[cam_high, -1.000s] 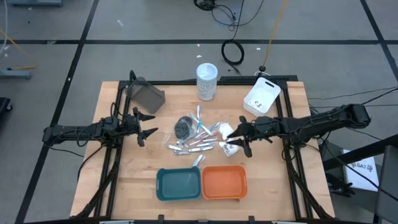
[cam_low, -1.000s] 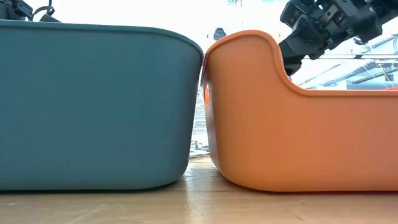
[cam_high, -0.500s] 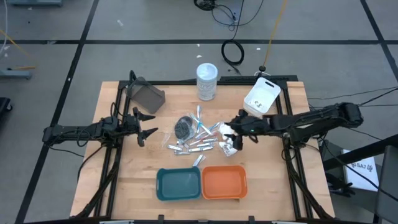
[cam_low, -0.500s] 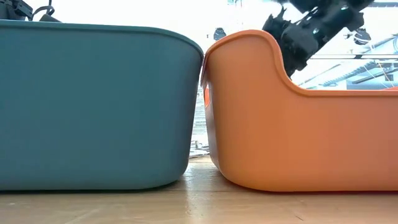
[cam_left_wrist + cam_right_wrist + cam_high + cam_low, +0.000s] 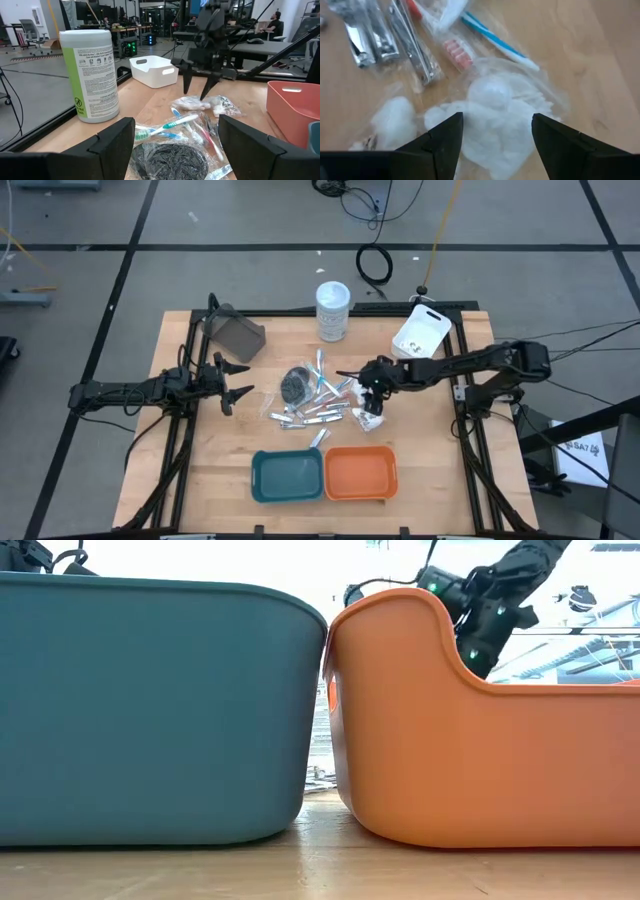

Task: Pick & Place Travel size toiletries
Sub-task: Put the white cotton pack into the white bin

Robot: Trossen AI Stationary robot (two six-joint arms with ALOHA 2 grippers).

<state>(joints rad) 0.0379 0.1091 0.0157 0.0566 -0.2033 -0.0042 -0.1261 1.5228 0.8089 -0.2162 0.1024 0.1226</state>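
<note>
The right gripper [image 5: 369,394], jaws apart, is hanging over the clear wrapped pack [image 5: 495,117] at the pile's right edge mid-table and is risking snagging only slippery film or neighbouring toothbrushes [image 5: 172,125].

We see the travel size toiletries [image 5: 322,402] heaped mid-table: a dark round bundle [image 5: 295,384], wrapped toothbrushes [image 5: 172,125], silver clippers [image 5: 412,47], and clear packets of white cotton [image 5: 492,120], all lying flat.
</note>
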